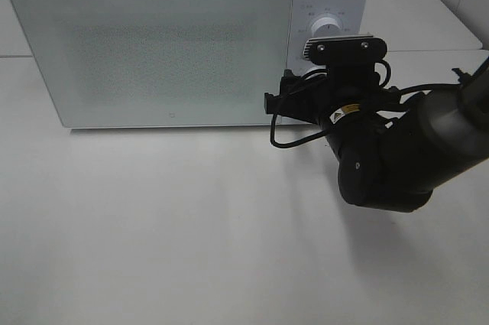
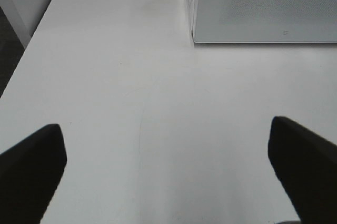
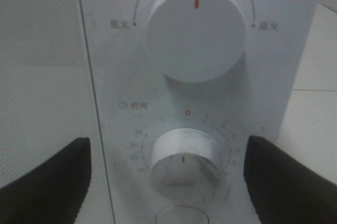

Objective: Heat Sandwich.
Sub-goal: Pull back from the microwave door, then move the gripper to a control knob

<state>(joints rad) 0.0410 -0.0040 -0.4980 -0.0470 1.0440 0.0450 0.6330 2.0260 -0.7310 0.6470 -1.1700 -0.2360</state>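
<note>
Two grippers released | we find timer knob (image 3: 184, 171) dead ahead, between jaws of right gripper (image 3: 166, 144) | left gripper (image 2: 166, 126) well apart | sandwich unseen

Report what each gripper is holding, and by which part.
Nothing is held. The left gripper hangs open over the white table. The right gripper, open, flanks the lower round timer dial on the white microwave without closing on it.

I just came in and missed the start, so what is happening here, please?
The right gripper faces the closed microwave, open, its fingers either side of the lower dial. The left gripper hangs open over the table. No sandwich is in view.
</note>
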